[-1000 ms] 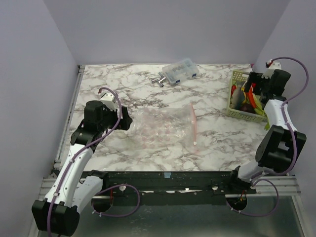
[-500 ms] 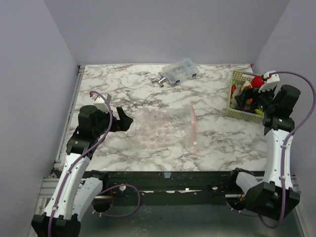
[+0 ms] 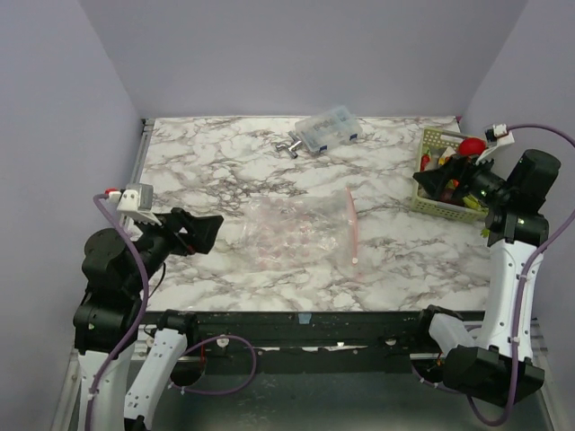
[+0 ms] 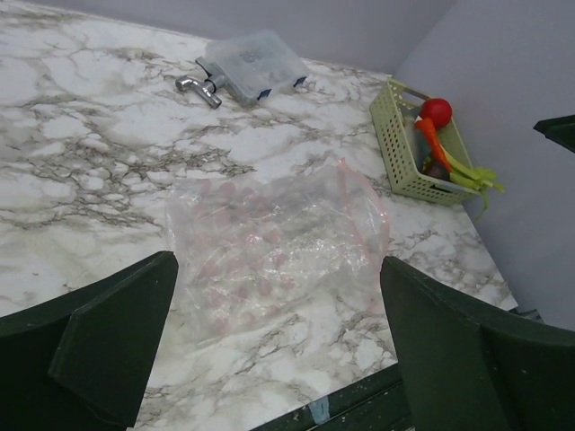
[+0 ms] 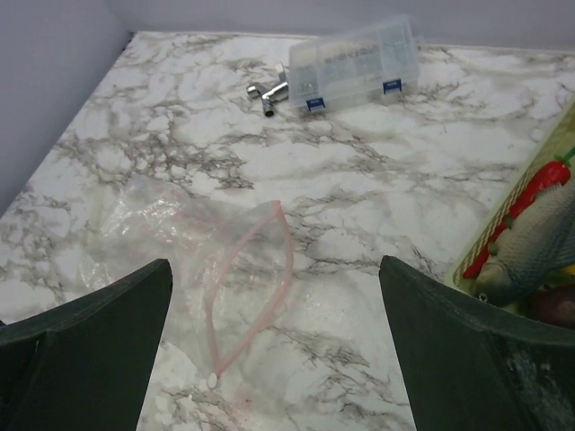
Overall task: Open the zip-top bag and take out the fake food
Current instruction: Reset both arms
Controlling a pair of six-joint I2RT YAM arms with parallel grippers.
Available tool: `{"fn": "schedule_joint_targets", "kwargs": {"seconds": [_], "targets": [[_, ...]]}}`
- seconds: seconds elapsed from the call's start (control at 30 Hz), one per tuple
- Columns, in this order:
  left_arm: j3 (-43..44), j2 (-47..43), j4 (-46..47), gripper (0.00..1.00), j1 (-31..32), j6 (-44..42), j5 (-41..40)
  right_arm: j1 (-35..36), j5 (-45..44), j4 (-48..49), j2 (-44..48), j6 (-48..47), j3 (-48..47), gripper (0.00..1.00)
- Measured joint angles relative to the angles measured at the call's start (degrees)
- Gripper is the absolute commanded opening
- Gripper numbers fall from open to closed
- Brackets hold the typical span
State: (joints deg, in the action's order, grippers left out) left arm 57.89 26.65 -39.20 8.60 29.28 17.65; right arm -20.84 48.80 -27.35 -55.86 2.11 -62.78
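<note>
Bag [image 3: 301, 235] lies flat mid-worktop [image 3: 225, 162], pink zipper edge to the right, mouth gaping. Toy food [image 3: 468, 146] sits in the green basket [image 3: 433, 136] at the far right. Left gripper [image 3: 214, 232]: released, empty, left of the bag and apart from it. Right gripper [image 3: 427, 182]: released, empty, by the basket.

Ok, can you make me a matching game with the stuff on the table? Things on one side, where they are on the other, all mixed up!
Things:
1. zip-top bag
2. fake food
3. clear box
4. metal fitting

Where:
A. in the green basket at the right side
B. silver, right beside the clear box
C. rigid, at the far edge of the table
D. lying flat in the middle of the table

Pairs: 1-D, 2-A, 3-C, 4-B
</note>
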Motion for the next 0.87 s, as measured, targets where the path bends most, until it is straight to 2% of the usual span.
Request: {"fn": "schedule_joint_targets", "kwargs": {"seconds": [0.2, 0.43, 0.87], "targets": [[5.75, 0.11, -5.31, 0.99, -0.02, -1.75, -0.50, 0.00, 1.49, -2.43, 0.94, 1.95, -5.79, 1.00], [8.74, 1.07, -9.81, 0.99, -0.02, -2.05, -0.50, -0.02, -5.05, -5.92, 4.63, 4.02, -10.64, 1.00], [12.92, 3.43, -10.40, 0.99, 0.02, -2.49, -0.46, -0.02, -10.01, -8.31, 4.90, 5.75, -13.79, 1.00]]}}
